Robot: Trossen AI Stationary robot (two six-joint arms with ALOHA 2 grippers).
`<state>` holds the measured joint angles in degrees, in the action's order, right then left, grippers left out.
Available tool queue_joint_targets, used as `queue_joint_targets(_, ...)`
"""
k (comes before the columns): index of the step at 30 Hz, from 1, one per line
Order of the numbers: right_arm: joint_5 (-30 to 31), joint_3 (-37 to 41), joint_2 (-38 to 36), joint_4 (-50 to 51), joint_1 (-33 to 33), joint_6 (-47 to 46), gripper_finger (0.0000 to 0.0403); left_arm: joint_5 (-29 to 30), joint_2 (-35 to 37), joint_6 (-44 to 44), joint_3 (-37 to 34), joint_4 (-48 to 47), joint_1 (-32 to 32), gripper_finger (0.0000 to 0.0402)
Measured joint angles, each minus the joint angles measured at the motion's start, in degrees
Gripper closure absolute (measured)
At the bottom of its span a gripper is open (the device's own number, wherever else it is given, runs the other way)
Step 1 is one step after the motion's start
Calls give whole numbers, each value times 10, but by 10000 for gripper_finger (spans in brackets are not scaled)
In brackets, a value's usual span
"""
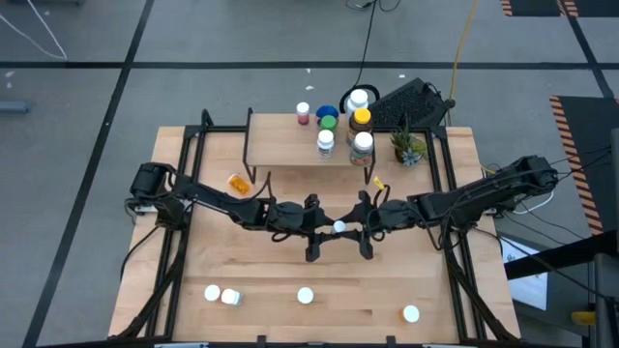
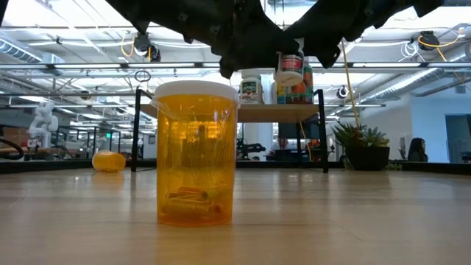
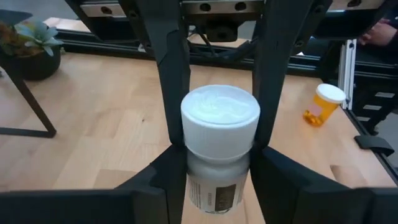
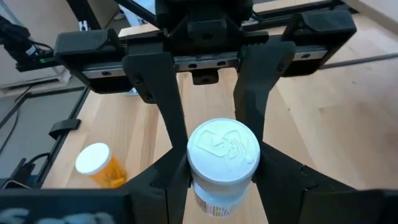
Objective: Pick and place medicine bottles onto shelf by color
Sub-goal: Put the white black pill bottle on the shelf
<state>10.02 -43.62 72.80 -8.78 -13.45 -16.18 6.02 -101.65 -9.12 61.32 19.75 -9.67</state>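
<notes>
Two claws [image 1: 338, 229] around one upright white-capped bottle [image 3: 219, 134], cap up.

1. On my overhead feed I see the light wooden surface [image 1: 290, 261], its planks bare across the middle, ringed by a black metal frame [image 1: 189, 145].
2. A small green potted plant [image 1: 407, 147] stands near the far right corner; my low feed shows it in a dark pot [image 2: 365, 157].
3. A black keyboard-like object [image 1: 408, 104] lies tilted just past the far edge.
4. A yellow cable [image 1: 462, 43] and a black cable [image 1: 368, 39] run over the grey floor [image 1: 193, 39].
5. Black tape lines [image 1: 126, 72] cross that floor.
6. Beyond the surface, my low feed shows a person [image 2: 417, 149] far off at the right.
</notes>
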Motion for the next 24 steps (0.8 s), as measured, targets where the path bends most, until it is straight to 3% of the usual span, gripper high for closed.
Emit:
queue_joint_targets(4,-1,1,0,-15,0,30,231,-1,1,0,0,1,0,243)
queue_joint_targets(10,8,0,-29,-33,0,68,140,-4,0,-4,1,0,0,242)
queue_joint_targets(14,35,0,-69,14,-5,42,95,-4,0,-6,1,-1,0,242)
queue_joint_targets(17,67,35,-86,30,-24,12,85,-4,0,-13,1,-2,0,241)
queue_joint_targets(24,64,191,-77,-261,-52,2,88,14,0,-19,1,3,0,241)
